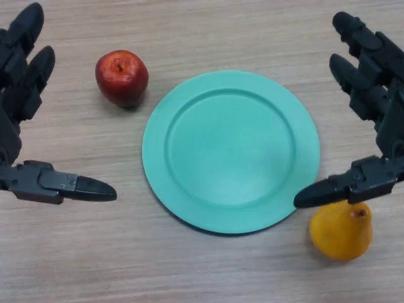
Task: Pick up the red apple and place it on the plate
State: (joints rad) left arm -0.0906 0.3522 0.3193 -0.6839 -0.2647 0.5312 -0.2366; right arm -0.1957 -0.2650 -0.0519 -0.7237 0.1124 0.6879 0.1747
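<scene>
Head view shows the worktop (208, 271), a wood-grain surface that carries every item in the scene.

Plate (230, 151): green, round, lying flat at the centre of the worktop. Nothing rests on it.

Left hand (19, 113): at the left edge of the view, fingers straight and spread well apart from the thumb, which points toward the plate. It holds nothing and touches nothing.

Right hand (372, 107): at the right edge, in a mirrored pose, fingers extended and thumb spread wide. It holds nothing. The thumb tip lies over the plate's lower right rim as seen from above; whether it touches the rim cannot be told.

Red apple (122, 77): upright, stem uppermost, standing on the worktop just beside the plate's upper left edge and apart from it. It sits between the left hand and the plate, nearer the plate.

Yellow pear (341, 230): on the worktop just off the plate's lower right rim, partly under the right thumb. It has no part in the task.

Step in hand: judged as the start, before the reach. The apple is not yet grasped.

Next move: the left hand is the better placed. It should advance to the apple, close fingers and thumb round it, lift, and carry it the short way rightward onto the plate.
</scene>
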